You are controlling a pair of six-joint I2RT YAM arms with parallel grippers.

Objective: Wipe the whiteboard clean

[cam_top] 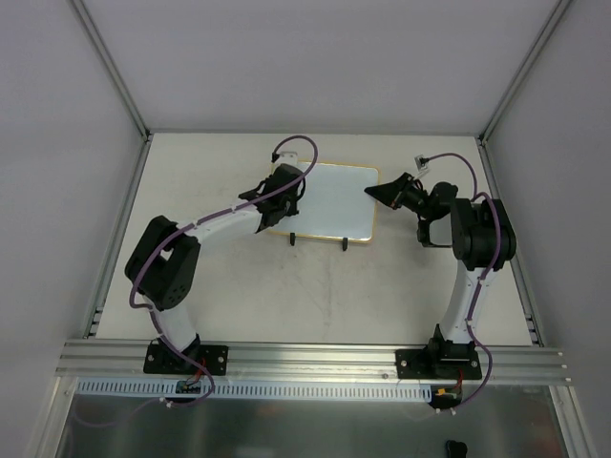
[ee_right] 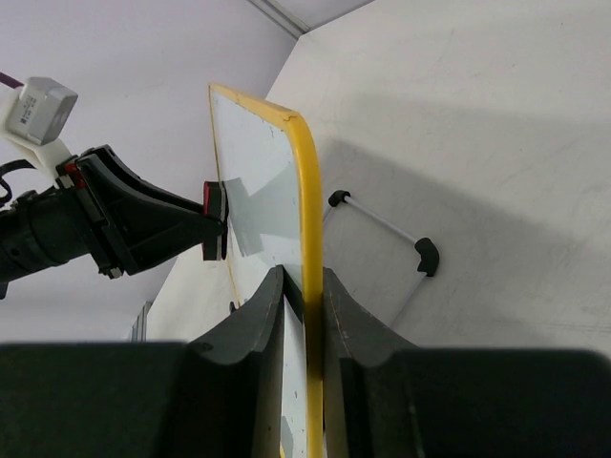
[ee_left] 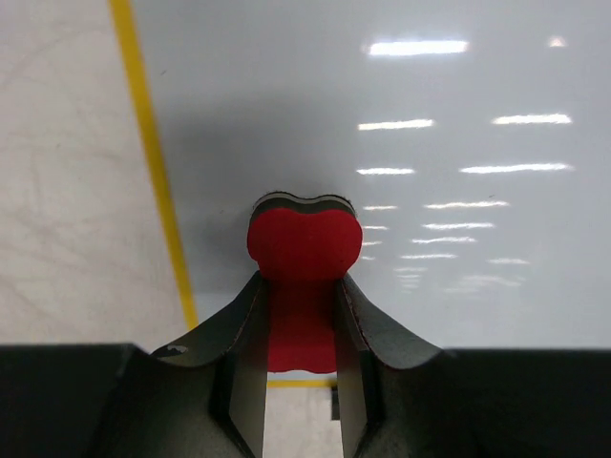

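Bench (cam_top: 315, 296) near of whiteboard (cam_top: 334, 205) is open btwn the two arms. Board's left part blocked by left hand (cam_top: 284, 188) w/ eraser (ee_left: 304, 243) on the surface. Right edge occupied by right hand (cam_top: 374, 194). Board's middle free. Walls (cam_top: 315, 67) close off left, right & far.

I run two arms from far away. My left arm (cam_top: 224, 224) and right arm (cam_top: 463, 296) are made of white tubes with fat black joints (cam_top: 164, 267). A thin purple cable (cam_top: 294, 139) runs along each one. Their flat black bases (cam_top: 181, 358) sit on the silver rail (cam_top: 305, 355). Far from the rail, the left gripper (ee_left: 300, 286) and right gripper (ee_right: 304, 277) have dark grey fingers (ee_left: 239, 363) with curved tips. The left one has a small white box (ee_right: 38, 110).
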